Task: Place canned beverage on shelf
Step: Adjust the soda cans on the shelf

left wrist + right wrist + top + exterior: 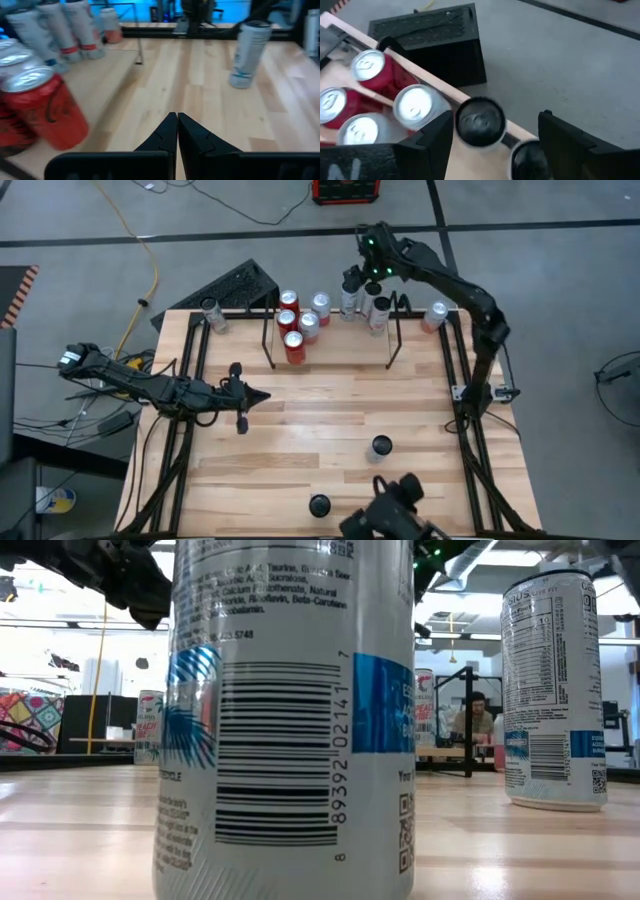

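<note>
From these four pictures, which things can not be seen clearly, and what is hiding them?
- Shelf: low view, hidden almost wholly by a near can that fills the frame.
- Right gripper contact: high view too small; right wrist view shows open fingers around a dark-topped can, but touching cannot be told.
- Red cans: left wrist view, blurred and cut by the edge; labels unreadable.
- Left gripper: shut, holding nothing.

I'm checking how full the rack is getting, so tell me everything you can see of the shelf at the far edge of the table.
The low shelf is a flat wooden board with upright black metal end loops and stands on the wooden table at its far edge. Red cans cluster at its left end, white-and-silver cans at its right, with a gap between the groups. The right gripper hovers open above the right group, a black-topped can between its fingers.
</note>
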### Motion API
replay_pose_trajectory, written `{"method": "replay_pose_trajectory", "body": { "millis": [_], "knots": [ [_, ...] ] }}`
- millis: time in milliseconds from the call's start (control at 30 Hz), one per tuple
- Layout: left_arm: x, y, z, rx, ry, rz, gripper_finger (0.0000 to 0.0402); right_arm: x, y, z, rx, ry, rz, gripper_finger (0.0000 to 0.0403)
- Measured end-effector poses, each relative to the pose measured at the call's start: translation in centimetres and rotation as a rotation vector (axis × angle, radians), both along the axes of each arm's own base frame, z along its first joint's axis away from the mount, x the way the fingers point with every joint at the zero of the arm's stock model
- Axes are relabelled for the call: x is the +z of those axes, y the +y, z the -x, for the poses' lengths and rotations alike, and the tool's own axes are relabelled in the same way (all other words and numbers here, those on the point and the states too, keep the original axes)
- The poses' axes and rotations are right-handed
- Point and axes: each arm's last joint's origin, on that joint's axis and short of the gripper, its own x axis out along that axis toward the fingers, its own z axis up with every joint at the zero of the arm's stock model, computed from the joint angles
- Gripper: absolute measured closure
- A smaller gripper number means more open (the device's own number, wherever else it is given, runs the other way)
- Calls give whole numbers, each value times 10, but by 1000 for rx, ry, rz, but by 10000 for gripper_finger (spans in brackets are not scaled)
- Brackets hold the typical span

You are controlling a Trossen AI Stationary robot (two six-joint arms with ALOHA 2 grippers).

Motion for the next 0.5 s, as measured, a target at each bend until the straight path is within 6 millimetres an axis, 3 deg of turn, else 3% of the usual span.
{"method": "replay_pose_trajectory", "body": {
  "millis": [233, 500],
  "knots": [
    [0, 3, 0, 48, 3, -32, 402, -8, -24, -23, 35, 67, -20, 138],
    [0, 5, -1, 31, 9, -21, 402, -26, -37, -36, 49, 146, -96, 138]
  ]
}}
